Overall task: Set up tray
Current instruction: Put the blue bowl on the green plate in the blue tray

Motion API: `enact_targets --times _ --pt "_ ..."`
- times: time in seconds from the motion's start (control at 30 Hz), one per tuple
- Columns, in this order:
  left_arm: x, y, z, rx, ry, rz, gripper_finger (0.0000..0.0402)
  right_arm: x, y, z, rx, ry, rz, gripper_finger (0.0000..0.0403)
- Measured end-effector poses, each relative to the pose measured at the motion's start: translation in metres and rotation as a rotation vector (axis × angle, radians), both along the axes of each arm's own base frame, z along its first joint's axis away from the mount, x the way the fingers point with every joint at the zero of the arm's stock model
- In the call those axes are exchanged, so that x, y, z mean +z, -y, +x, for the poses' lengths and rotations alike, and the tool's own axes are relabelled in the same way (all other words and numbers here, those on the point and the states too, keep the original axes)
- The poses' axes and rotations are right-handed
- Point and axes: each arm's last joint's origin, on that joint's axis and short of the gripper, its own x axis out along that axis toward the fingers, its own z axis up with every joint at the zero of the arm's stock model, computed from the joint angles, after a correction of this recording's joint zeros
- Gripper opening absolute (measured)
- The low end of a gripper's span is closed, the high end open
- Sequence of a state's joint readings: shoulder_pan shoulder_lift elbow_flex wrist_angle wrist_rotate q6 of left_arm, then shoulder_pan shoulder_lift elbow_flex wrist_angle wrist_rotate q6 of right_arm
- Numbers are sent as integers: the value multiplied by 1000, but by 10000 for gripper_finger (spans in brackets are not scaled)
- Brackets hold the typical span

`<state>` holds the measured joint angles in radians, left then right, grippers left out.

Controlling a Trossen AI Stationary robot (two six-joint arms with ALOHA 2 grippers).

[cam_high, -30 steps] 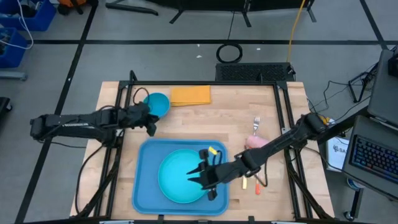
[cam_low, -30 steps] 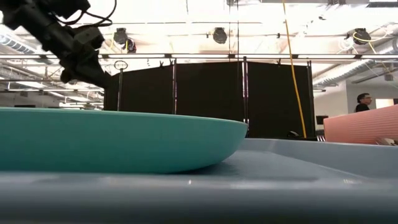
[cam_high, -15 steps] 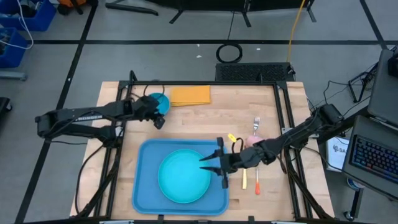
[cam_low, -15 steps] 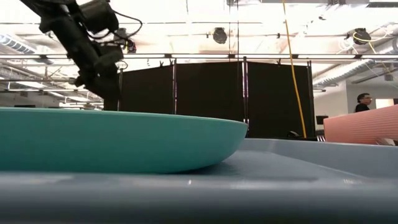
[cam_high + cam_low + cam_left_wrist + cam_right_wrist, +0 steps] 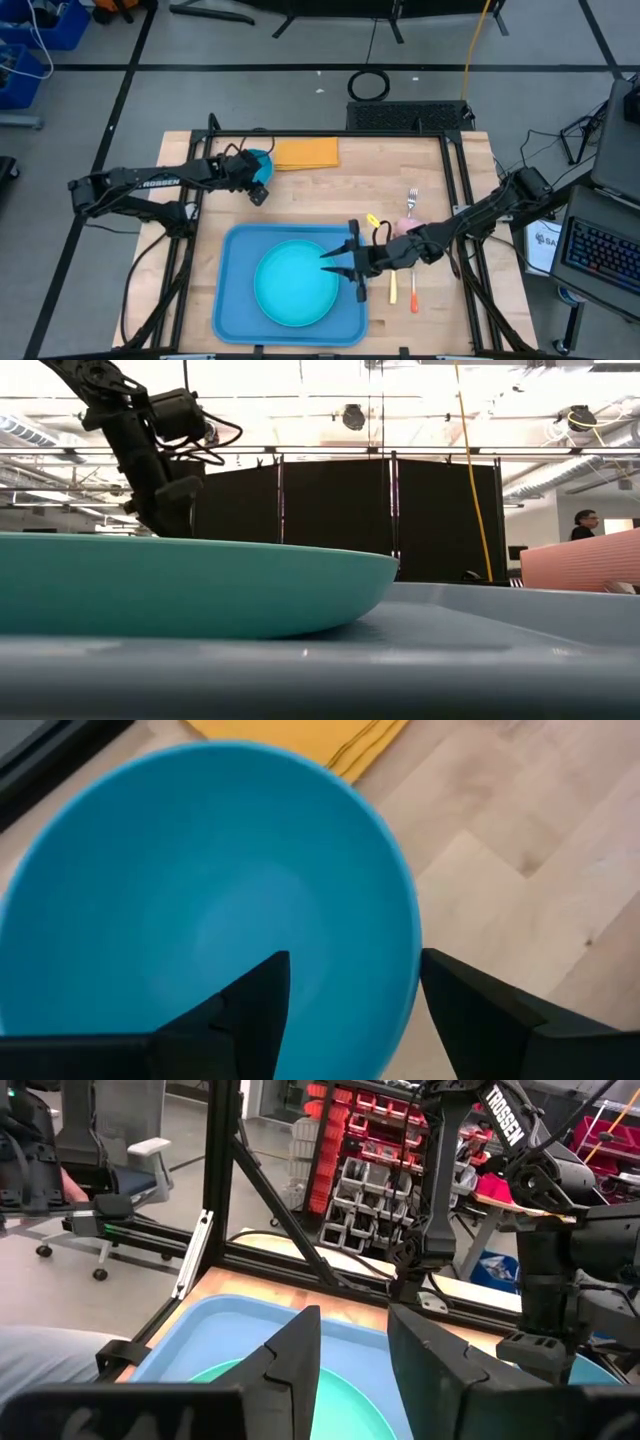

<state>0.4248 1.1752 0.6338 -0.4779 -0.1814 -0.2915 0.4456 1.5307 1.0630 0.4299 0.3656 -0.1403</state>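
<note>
I judged the plate step done: it lay flat inside the tray, and the tray sat on the tabletop just beneath and to one side of my right pincer. That pincer hung over the tray's edge beside the plate, its two fingers parted with a narrow gap, gripping nothing and, as far as I could tell, touching nothing.

The step in hand looked to be the bowl. My left pincer was at it, well apart from the tray, near the yellow napkin. In the left wrist view its fingers stood moderately open, one over the bowl's inside and one outside the rim, so they straddled the wall. I could not tell whether either finger was touching it; they had not closed on it.

The next move, I reckoned, called for closing squarely on that rim, lifting without tipping, and carrying the bowl toward the tray. The fork and the other cutlery lay beyond my right pincer, outside the tray.
</note>
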Motion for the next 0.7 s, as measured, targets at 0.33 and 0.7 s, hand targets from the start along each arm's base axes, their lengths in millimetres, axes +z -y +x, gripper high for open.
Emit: enact_targets --times 0.33,0.7 --pt "-3 -1 3 -26 -2 -10 230 -2 5 2 -18 -20 15 112" --pt "-21 -4 9 -47 -108 -31 199 -2 5 2 -17 -16 17 112"
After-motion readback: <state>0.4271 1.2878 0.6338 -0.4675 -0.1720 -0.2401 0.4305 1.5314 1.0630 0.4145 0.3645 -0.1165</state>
